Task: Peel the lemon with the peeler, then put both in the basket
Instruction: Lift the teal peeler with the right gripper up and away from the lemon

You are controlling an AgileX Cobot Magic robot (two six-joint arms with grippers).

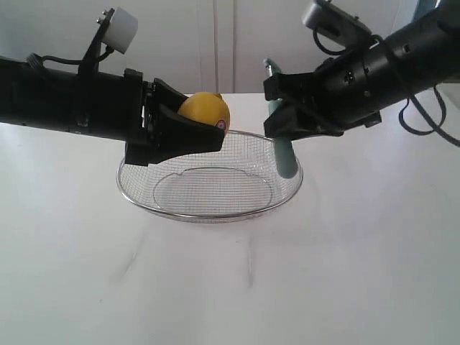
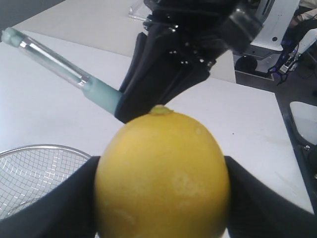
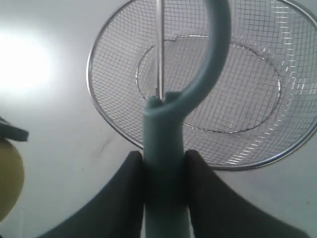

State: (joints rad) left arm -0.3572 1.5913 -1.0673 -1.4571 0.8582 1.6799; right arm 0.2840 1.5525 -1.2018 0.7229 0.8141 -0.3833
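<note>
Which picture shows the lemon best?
The left wrist view. The lemon fills the picture, close up, held between two black fingers. The exterior view shows it small and partly hidden by those fingers. The right wrist view catches only a yellow sliver at the edge.

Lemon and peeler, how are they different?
The lemon is round and yellow; the peeler is long, thin and teal. The left fingers squeeze the lemon; the right fingers grip the peeler. Both are held up in the air near the basket.
</note>
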